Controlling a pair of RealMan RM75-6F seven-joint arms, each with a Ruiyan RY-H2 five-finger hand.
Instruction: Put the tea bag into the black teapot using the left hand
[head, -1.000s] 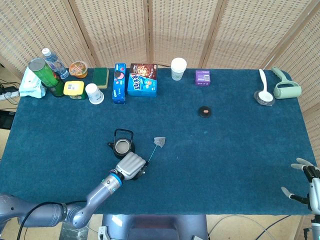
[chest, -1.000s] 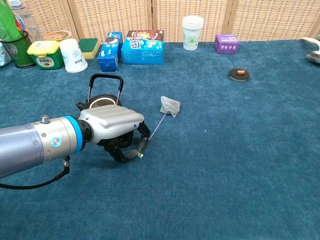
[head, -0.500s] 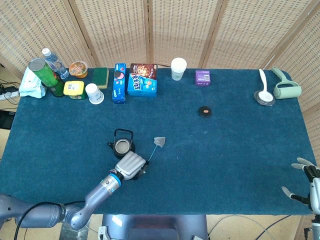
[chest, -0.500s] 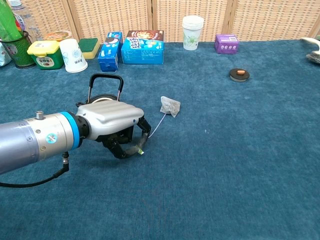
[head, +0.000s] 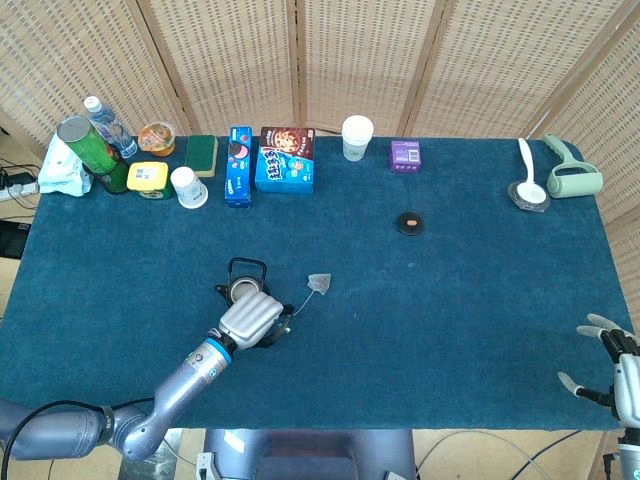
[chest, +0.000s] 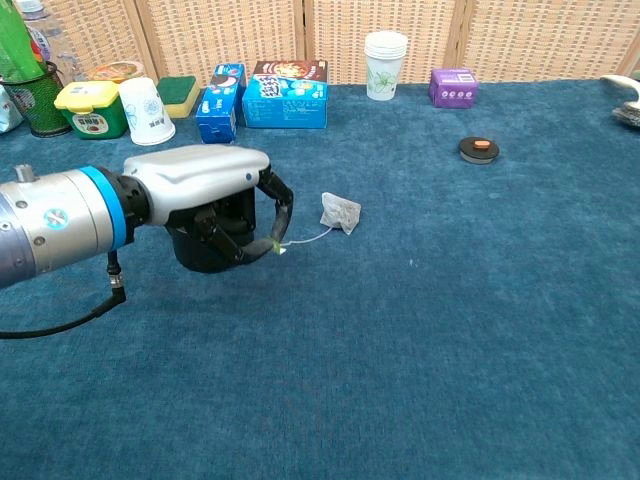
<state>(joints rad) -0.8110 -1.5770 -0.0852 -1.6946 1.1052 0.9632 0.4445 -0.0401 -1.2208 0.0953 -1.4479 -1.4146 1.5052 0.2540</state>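
The black teapot (head: 242, 289) stands lidless on the blue cloth at left of centre. In the chest view its body (chest: 196, 256) is mostly hidden behind my left hand (chest: 215, 200). That hand (head: 251, 320) hovers just in front of the pot and pinches the small tag (chest: 277, 247) at the end of the tea bag's string. The grey tea bag (head: 320, 285) (chest: 340, 213) lies on the cloth to the right of the pot, with its string running to the tag. My right hand (head: 608, 362) is at the table's near right corner with fingers spread, holding nothing.
The round black lid (head: 410, 222) (chest: 478, 149) lies right of centre. Along the far edge stand blue boxes (head: 285, 160), paper cups (head: 357, 137), a purple box (head: 405, 154), a yellow tub (head: 147, 178) and bottles (head: 85, 145). A white brush (head: 528, 175) lies far right.
My left hand has risen off the cloth and moved back toward the teapot, taking the tag with it. The string now runs sideways. The tea bag itself has stayed put.
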